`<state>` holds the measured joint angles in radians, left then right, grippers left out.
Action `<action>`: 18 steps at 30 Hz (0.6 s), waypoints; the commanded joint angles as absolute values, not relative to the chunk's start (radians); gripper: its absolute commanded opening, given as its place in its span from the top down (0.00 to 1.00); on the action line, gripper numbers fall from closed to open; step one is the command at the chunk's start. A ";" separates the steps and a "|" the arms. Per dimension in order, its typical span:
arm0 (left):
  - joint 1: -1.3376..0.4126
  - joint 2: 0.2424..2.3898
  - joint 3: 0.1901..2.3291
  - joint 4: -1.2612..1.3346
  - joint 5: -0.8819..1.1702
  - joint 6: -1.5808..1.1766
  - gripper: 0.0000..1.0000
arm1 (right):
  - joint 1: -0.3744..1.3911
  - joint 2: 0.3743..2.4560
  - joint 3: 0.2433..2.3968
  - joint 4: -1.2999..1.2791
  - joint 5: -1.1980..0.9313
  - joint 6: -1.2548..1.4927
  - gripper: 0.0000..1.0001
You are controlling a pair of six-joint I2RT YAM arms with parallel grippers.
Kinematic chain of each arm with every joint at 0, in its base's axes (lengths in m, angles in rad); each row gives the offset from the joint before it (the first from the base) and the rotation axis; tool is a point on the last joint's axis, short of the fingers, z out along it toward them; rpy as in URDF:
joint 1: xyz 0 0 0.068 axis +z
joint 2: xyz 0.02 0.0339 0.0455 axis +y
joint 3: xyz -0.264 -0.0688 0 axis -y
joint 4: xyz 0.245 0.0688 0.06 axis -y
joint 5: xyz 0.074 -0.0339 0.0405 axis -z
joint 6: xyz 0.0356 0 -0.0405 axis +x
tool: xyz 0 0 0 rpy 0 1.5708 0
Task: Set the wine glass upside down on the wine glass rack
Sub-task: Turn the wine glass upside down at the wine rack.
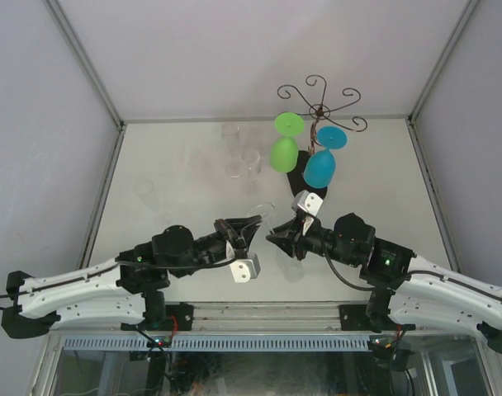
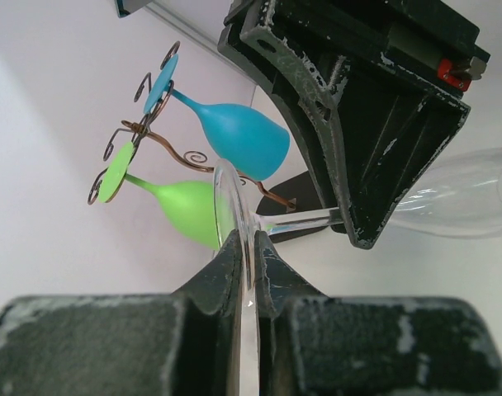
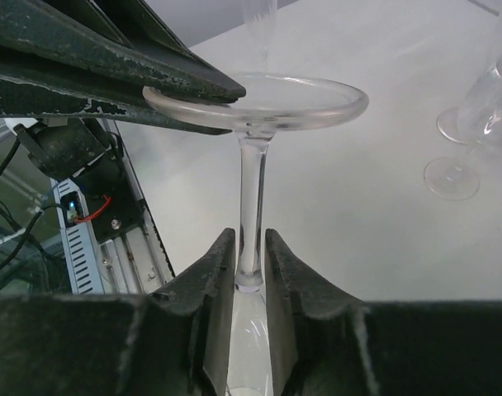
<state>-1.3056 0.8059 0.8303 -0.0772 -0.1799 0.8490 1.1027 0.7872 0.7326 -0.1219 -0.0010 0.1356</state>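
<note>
Left fingers [image 2: 226, 264] pinch the foot rim of the clear wine glass [image 3: 251, 165]. The right fingers [image 3: 218, 268] close narrowly on its stem, and the glass is upside down above about the middle of the bench [image 1: 383, 181]. The wine glass rack [image 1: 319, 108], at one o'clock, already carries a green glass [image 1: 285, 153] and a blue glass [image 1: 320, 167]. Carrying and hanging the clear glass appear still to be done.

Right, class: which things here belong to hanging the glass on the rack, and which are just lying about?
Job: held glass, rack, left gripper, right gripper.
Not part of it: green glass and blue glass, both already hung; spare glasses.
</note>
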 commanded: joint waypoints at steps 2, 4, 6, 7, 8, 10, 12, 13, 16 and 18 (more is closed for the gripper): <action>-1.300 0.797 0.832 -0.040 -0.159 0.824 1.00 | 1.095 0.791 0.741 -0.085 0.003 0.115 0.87; -1.299 0.798 0.834 -0.039 -0.161 0.822 1.00 | 1.095 0.793 0.741 -0.094 -0.003 0.120 0.92; -1.299 0.798 0.834 -0.039 -0.167 0.822 1.00 | 1.096 0.792 0.741 -0.105 0.007 0.121 1.00; -1.300 0.799 0.834 -0.038 -0.170 0.818 1.00 | 1.095 0.789 0.741 -0.112 0.017 0.121 1.00; -1.300 0.799 0.836 -0.038 -0.172 0.809 1.00 | 1.094 0.787 0.741 -0.115 0.031 0.121 1.00; -1.297 0.793 0.841 -0.038 -0.157 0.783 0.92 | 1.093 0.780 0.741 -0.114 0.063 0.129 1.00; -1.290 0.786 0.844 -0.027 -0.146 0.751 0.79 | 1.088 0.766 0.741 -0.107 0.103 0.144 1.00; -1.284 0.784 0.848 -0.022 -0.143 0.736 0.72 | 1.085 0.760 0.741 -0.104 0.126 0.150 1.00; -1.270 0.779 0.856 -0.018 -0.141 0.701 0.58 | 1.075 0.739 0.741 -0.110 0.191 0.156 1.00; -1.261 0.780 0.864 -0.017 -0.147 0.674 0.53 | 1.068 0.733 0.741 -0.123 0.241 0.143 1.00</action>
<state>-1.2800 0.7975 0.8307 -0.0742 -0.1612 0.7578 1.0821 0.7662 0.7319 -0.1421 0.1184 0.1375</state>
